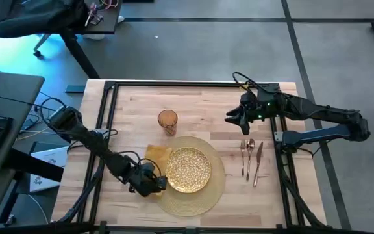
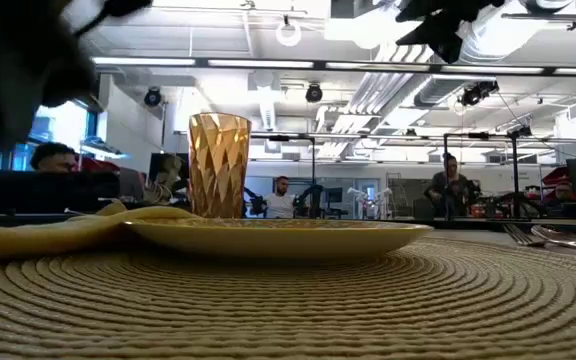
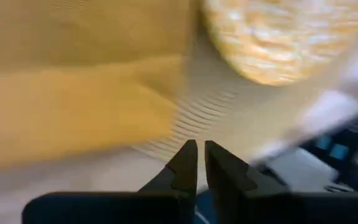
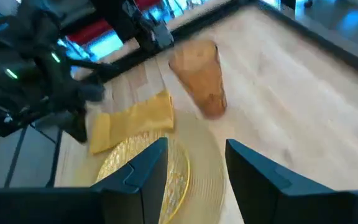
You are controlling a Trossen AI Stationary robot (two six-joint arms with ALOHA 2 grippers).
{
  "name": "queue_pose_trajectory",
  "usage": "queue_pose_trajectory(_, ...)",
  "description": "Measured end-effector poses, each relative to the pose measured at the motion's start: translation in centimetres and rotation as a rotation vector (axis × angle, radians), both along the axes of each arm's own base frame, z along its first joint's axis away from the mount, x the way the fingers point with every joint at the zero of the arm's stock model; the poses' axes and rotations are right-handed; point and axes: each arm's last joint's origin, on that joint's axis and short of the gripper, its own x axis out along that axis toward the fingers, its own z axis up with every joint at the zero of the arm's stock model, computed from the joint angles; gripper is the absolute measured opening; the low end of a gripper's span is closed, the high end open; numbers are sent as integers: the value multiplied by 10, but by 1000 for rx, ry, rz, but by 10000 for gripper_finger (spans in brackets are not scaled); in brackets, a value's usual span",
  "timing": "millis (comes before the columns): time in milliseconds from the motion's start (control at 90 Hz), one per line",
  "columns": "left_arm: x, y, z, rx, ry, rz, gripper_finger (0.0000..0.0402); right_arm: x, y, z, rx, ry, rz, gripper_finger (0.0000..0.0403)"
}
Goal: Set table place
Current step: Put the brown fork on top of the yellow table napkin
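Place setting on the table (image 1: 200, 107): your left end effector low at the placemat's edge, right one hovering.

Your high view shows the round woven placemat (image 1: 217, 188) near the table's front edge, gold plate (image 1: 188, 169) on it, yellow napkin (image 1: 156, 154) at its left, amber glass (image 1: 167, 121) behind, and cutlery (image 1: 251, 159) lying off to the right. Only the low view shows people seated in the room beyond. No writing readable. Your left end effector (image 1: 154, 185) sits at the placemat's left rim, fingers (image 3: 185, 167) nearly together, holding nothing. Your right end effector (image 1: 229, 119) hangs above the table beside the glass, fingers (image 4: 143, 177) spread apart, empty.
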Motion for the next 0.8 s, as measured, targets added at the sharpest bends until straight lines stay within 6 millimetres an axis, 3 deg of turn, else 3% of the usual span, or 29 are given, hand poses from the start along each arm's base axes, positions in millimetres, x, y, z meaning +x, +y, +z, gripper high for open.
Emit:
queue_pose_trajectory(189,0,15,48,118,-45,-88,1,-16,6,-52,268,457,-73,144)
queue_pose_trajectory(311,-1,34,69,214,-119,-184,0,-22,11,-95,509,605,-126,144)
queue_pose_trajectory(400,-2,49,81,279,-177,-234,1,-26,16,-120,579,655,-194,144)
queue_pose_trajectory(622,-15,87,99,419,-174,-261,18,-34,32,-143,552,765,-402,144)
queue_pose_trajectory(800,-32,111,115,467,-189,-274,47,-23,42,-154,543,770,-493,144)
